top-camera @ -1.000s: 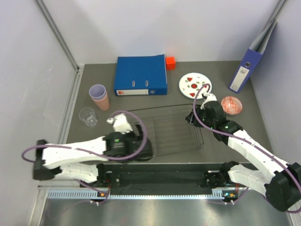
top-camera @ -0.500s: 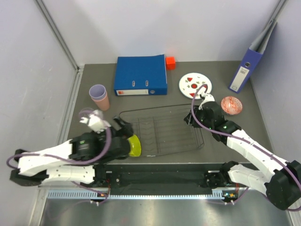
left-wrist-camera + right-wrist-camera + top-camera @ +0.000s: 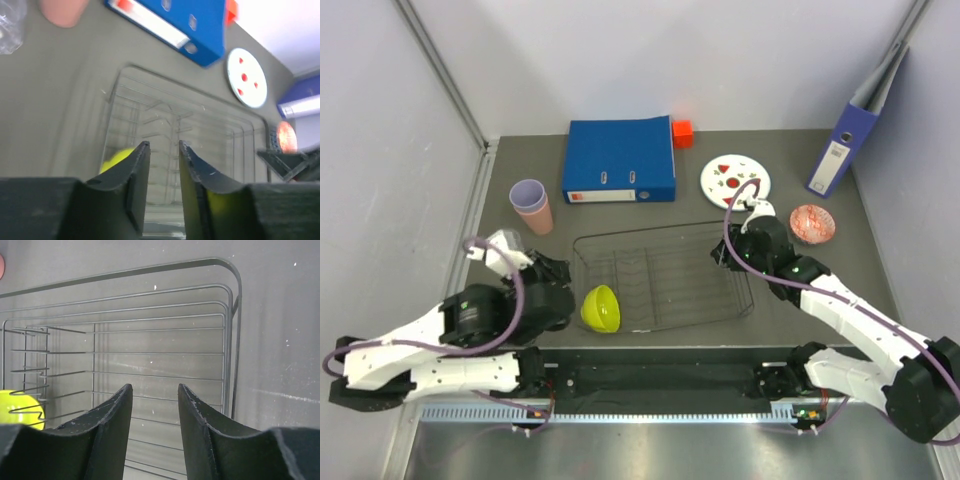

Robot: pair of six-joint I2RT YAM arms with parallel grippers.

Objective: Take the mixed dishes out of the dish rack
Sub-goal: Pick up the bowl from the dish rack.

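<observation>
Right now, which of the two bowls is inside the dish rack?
The lime-yellow bowl, in the dish rack's near-left corner. The reddish patterned bowl sits on the table right of it.

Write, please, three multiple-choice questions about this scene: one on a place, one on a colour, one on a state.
1. Where is the lime bowl?
A. in the rack, at its left end
B. in the rack, at its right end
C. outside the rack

2. What colour is the cube?
A. green
B. orange-red
C. white

3. How do the jaws of the right gripper stand?
A. apart, with nothing between them
B. shut on the lime bowl
C. shut on a wire of the rack

Answers:
1 A: the top view shows it inside the wires at the left end.
2 B: it shows orange-red in the top view.
3 A: the right wrist view shows a gap, with only the rack beyond it.
</observation>
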